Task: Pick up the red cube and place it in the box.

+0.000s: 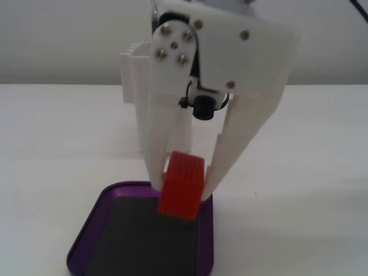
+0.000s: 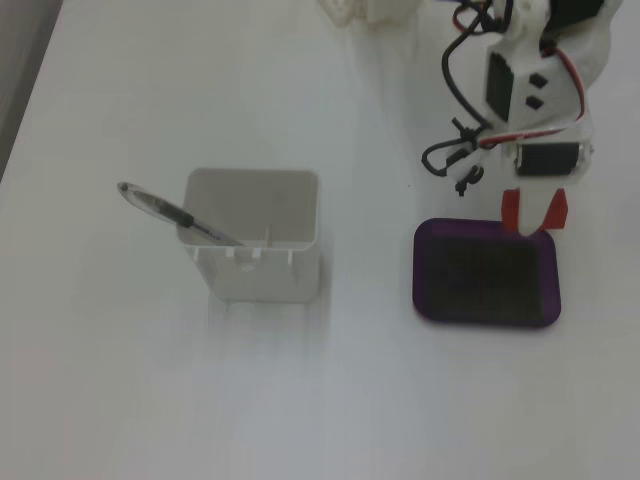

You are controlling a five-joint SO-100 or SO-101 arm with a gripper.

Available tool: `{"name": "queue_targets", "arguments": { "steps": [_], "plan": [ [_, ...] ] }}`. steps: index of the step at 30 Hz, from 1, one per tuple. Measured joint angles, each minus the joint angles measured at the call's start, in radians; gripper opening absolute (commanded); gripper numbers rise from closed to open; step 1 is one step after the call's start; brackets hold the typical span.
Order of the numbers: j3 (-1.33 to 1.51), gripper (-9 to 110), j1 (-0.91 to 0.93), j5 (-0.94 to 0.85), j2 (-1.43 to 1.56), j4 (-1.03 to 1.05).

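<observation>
Pinching the red cube [image 1: 181,186] between narrowly parted jaws, gripper [image 1: 183,192] above the box [image 1: 86,230] rim

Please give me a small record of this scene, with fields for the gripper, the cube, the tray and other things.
gripper: shut on the red cube, above the tray's far edge
red cube: held between the fingers, tilted, off the floor
purple tray: nothing lying on its dark floor
white container: apart from the tray, holds a pen
</observation>
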Motion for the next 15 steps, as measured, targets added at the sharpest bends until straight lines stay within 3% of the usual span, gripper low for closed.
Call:
{"name": "queue_targets", "arguments": {
  "steps": [7,15],
  "plan": [
    [-0.054,-1,0.109,0.000,-0.135,0.000],
    [-0.055,-1,0.107,0.000,-0.152,0.000]
  ]
}}
